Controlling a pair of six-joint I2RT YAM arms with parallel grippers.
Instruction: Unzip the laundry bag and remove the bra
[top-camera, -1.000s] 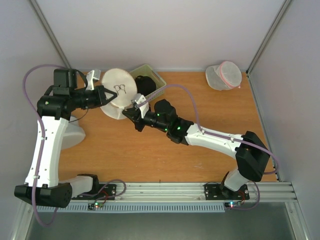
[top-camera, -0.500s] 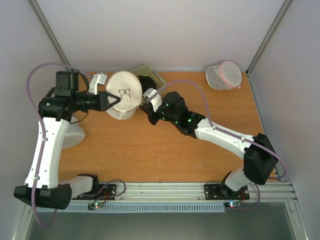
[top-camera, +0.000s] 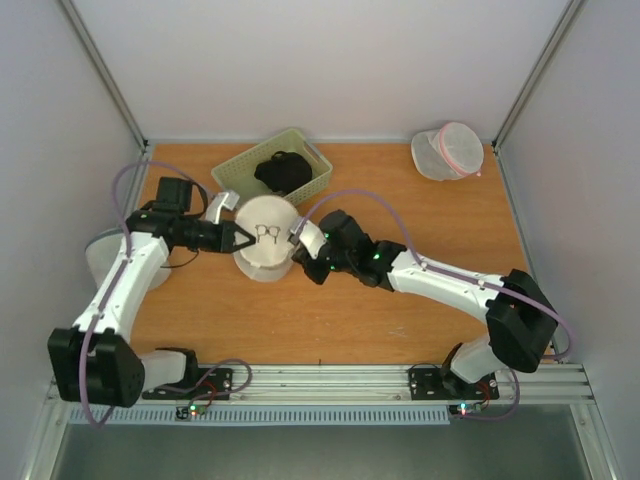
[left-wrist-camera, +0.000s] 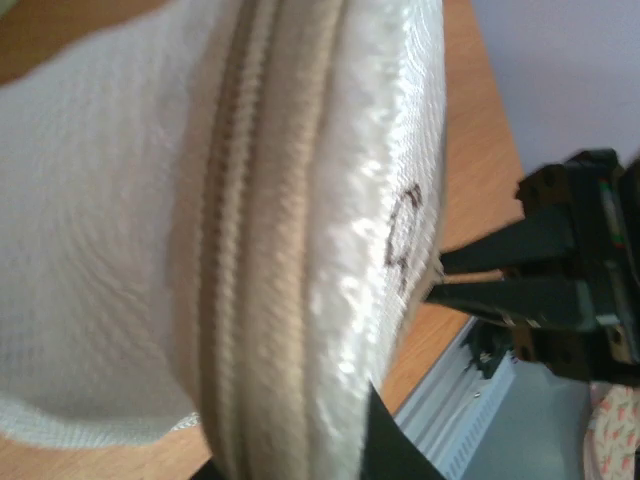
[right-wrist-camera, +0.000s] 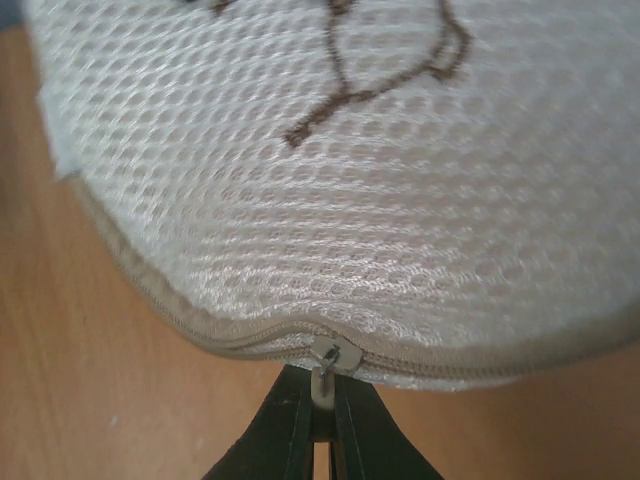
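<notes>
Top external: laundry bag (top-camera: 265, 240) printed face upward.

— How do my arms look on your feed?
— I see white shells on the left arm (top-camera: 125, 285) and the right arm (top-camera: 440, 285), with black joints and a lilac cable (top-camera: 350, 193) along each.
— And the right gripper (right-wrist-camera: 322, 420)?
— Black tapered fingers (right-wrist-camera: 280, 445). Small green lights (top-camera: 375, 257) glow behind it.
</notes>
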